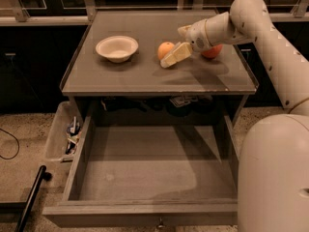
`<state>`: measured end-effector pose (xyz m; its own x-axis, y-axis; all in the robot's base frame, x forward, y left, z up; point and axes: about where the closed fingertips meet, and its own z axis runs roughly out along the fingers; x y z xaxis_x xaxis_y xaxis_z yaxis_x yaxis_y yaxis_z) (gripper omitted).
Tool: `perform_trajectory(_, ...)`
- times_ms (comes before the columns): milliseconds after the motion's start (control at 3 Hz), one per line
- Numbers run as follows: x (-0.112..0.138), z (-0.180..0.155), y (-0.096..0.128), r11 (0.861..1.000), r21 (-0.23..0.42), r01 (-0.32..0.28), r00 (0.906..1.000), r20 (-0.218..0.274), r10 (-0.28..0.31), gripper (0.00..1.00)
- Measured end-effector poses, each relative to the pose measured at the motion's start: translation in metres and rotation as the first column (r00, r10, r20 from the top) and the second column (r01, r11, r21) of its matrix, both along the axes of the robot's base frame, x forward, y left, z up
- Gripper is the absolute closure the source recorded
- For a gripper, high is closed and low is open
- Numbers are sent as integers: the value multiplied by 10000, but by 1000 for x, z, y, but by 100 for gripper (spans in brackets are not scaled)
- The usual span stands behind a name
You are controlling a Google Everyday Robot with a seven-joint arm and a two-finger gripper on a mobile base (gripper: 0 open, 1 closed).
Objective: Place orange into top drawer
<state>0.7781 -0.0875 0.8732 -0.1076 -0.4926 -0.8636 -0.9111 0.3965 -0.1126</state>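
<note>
The orange (165,49) sits on the grey table top (145,74), right of centre. My gripper (178,43) hovers just right of the orange and is open. Its lower finger (175,55) lies against the orange's front right side, and the other finger stands apart behind it. The gripper holds nothing. The top drawer (149,166) is pulled fully open below the table; its flat grey floor is bare, and its small knob shows at the front edge.
A white bowl (117,48) stands on the table left of the orange. A redder apple (213,51) lies behind my wrist at the right. A clear plastic bin (63,135) of clutter hangs left of the drawer. A black pole (30,198) lies on the floor.
</note>
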Motion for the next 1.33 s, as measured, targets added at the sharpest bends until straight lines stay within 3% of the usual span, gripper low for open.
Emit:
perform_trajectory(333,0,0,0,10000,0,0,10000,1,0,19)
perform_trajectory(1333,0,0,0,10000,7,-4,10000,-1,4,89)
